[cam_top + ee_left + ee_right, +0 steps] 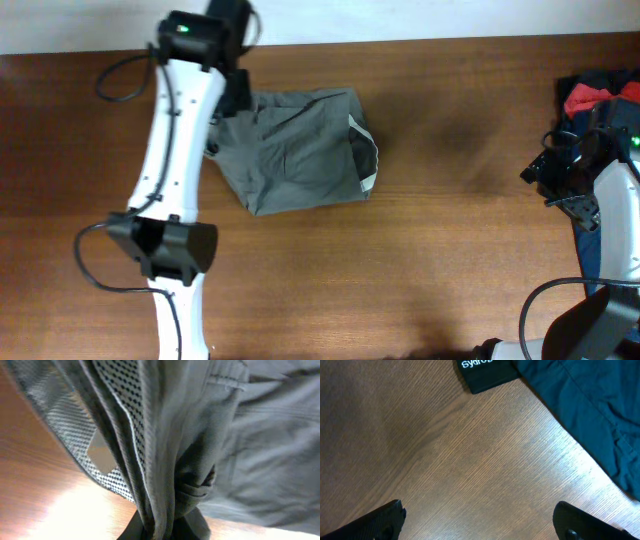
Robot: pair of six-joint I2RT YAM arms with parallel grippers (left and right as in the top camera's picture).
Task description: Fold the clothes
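Where the clothes are bunched: fabric is pinched by the clenched left gripper.
Right gripper: held released over the table.

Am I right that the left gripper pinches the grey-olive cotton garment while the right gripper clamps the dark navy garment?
Not quite: the right wrist view shows the right gripper open over the wooden table, beside the dark navy garment. The left gripper does pinch the grey-olive cotton garment.
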